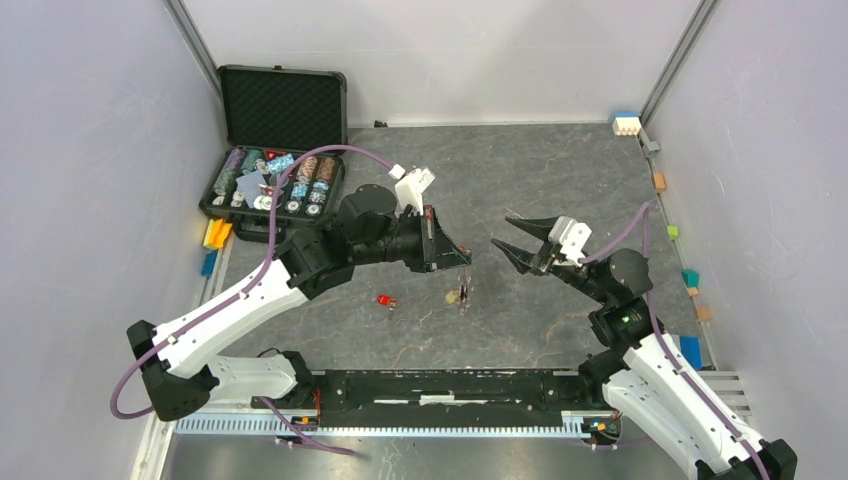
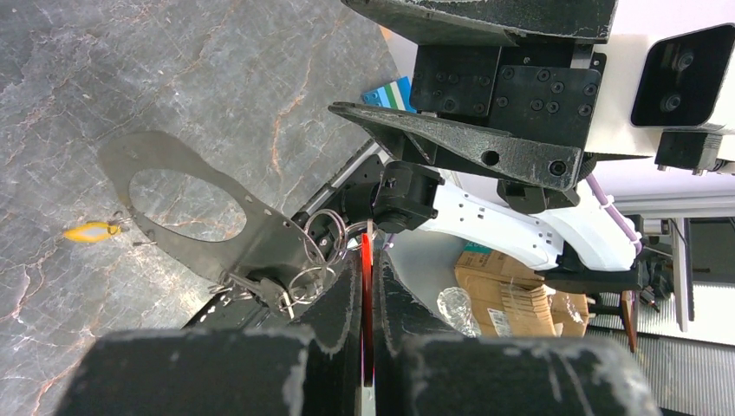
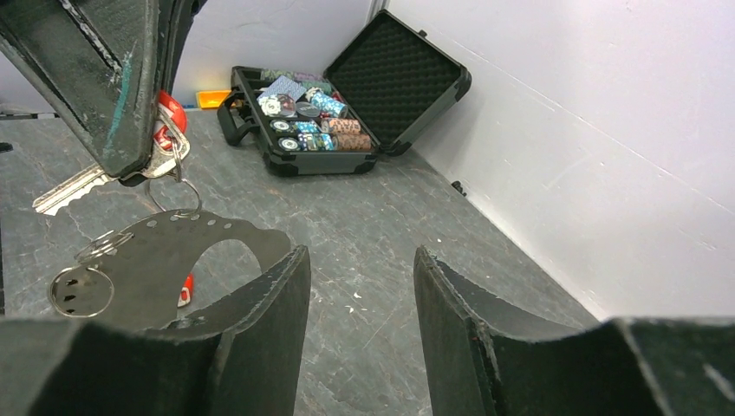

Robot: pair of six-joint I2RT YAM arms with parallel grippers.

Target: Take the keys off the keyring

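My left gripper is shut on the red head of a key, held above the table. From that key hangs the dark grey strap-like keyring, carrying silver rings. A yellow-headed key sits at the strap's far edge. In the right wrist view the held key's red head and silver blade show above the strap. Another red key lies loose on the table. My right gripper is open and empty, just right of the keyring, not touching it.
An open black case of poker chips stands at the back left. Orange and blue blocks lie beside it. Small coloured blocks line the right wall. The arms' base rail runs along the near edge.
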